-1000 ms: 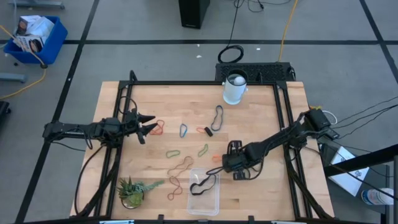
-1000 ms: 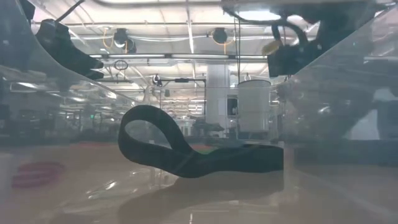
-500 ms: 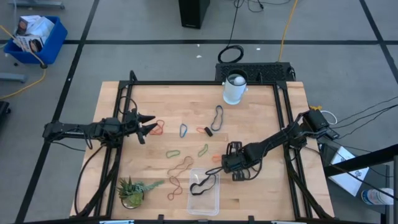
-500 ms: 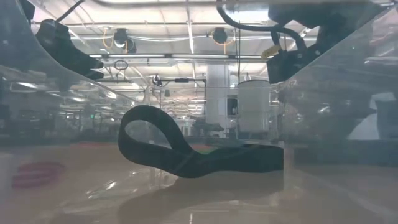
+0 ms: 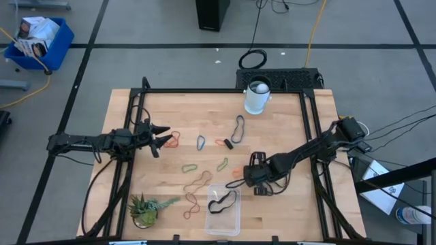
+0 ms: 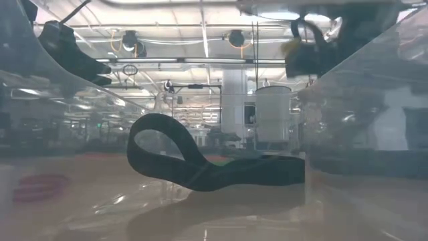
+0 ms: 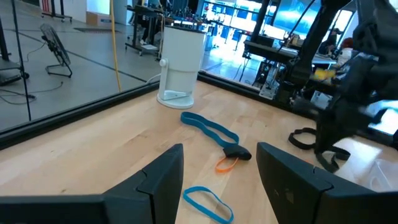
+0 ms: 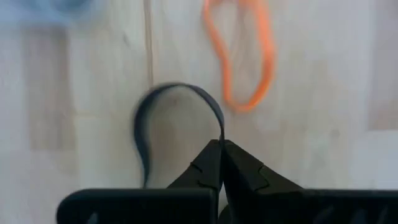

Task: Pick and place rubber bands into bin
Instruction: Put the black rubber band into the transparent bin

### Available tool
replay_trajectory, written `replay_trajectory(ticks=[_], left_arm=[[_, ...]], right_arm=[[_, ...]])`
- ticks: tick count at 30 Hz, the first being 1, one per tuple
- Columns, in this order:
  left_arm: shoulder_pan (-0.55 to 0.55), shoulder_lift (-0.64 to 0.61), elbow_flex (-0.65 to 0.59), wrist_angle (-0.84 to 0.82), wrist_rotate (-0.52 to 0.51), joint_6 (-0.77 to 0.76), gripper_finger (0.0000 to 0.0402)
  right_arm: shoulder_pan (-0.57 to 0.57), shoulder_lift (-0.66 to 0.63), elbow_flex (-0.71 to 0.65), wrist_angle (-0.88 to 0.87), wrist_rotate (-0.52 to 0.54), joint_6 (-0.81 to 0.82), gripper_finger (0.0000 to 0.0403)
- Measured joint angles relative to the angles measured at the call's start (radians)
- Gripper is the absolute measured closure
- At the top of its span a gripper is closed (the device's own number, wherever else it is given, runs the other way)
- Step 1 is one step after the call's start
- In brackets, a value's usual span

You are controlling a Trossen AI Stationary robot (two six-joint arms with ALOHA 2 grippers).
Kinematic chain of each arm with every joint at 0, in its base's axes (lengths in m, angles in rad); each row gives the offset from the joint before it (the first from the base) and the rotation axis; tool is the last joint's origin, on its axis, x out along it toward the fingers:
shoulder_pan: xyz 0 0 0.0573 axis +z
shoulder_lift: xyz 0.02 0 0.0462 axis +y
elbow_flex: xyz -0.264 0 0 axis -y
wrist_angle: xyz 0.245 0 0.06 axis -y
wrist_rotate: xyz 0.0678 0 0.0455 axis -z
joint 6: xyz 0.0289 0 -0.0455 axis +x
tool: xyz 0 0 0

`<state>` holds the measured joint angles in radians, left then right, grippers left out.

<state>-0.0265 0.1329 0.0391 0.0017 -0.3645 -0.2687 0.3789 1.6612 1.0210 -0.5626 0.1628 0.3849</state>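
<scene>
Wooden table (image 5: 286,116) is covered with scattered rubber bands (image 5: 196,182). Near its front edge the clear bin (image 5: 225,216) is seen, one black band (image 6: 200,167) inside. Right gripper (image 8: 220,148), just right of it, is pinched on a black band (image 8: 146,118). Left gripper (image 7: 217,171), far left, is spread.

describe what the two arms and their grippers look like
Both are slim dark, near-black jointed arms with black cables along them. The left gripper ends in two dark, pointed fingers; the right gripper has dark fingers tapering to a narrow tip. No markings are visible.
</scene>
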Motion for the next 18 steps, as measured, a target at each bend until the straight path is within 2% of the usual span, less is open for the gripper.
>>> replay_trajectory(ticks=[3,6,11,18], left_arm=[[0.0,0.0,0.0,0.0,0.0,0.0,0.0192],[0.0,0.0,0.0,0.0,0.0,0.003,0.0192],[0.0,0.0,0.0,-0.001,0.0,0.005,0.0192],[0.0,0.0,0.0,-0.001,-0.001,0.004,0.0192]], right_arm=[[-0.001,-0.094,0.0,0.016,0.043,0.0,0.0401],[-0.006,-0.203,0.0,0.045,0.136,0.0,0.0401],[-0.007,-0.379,0.0,0.195,0.251,-0.014,0.0402],[-0.006,-0.518,0.001,0.544,0.258,-0.155,0.0402]])
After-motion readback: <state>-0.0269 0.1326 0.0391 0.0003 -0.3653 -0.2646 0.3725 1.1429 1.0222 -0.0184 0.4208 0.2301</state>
